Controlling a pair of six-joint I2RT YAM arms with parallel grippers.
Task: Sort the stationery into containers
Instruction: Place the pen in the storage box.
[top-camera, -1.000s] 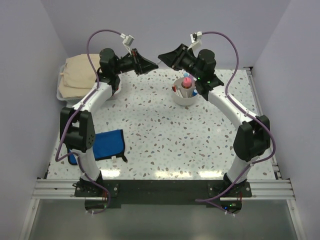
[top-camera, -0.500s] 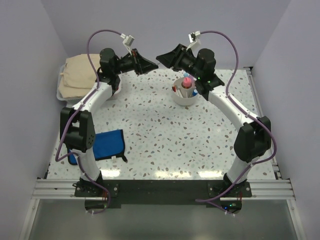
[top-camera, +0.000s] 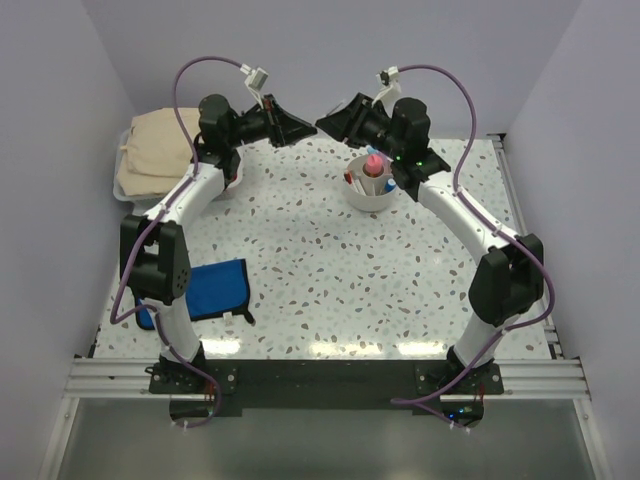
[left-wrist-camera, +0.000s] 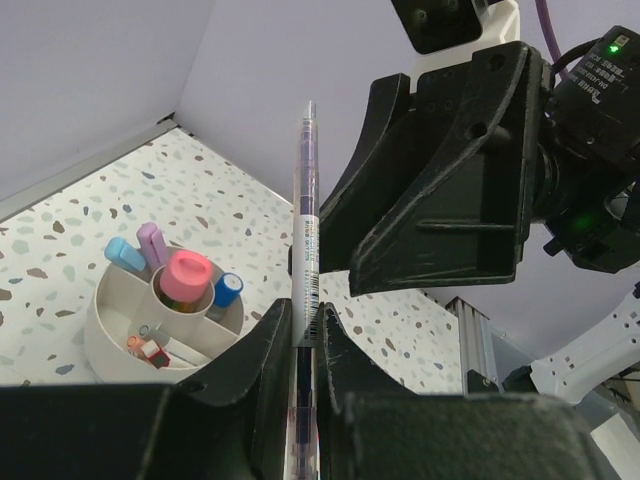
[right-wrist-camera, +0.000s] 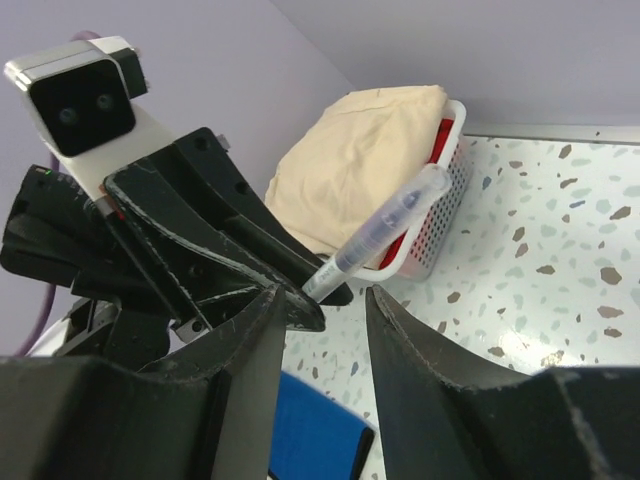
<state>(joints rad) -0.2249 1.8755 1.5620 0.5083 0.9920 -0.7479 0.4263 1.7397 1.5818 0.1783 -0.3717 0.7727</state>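
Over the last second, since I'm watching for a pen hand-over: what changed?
The right gripper tilted slightly, its open tips dipping about level with the left gripper; it took hold of nothing. The left gripper barely moved and stays shut on the pen. The cup, blue pouch and beige cloth are unchanged.

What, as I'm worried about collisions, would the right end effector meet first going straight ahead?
Probably the slim clear plastic pen clamped in the left end effector, directly ahead of the right end effector's open jaws; depth is unclear.
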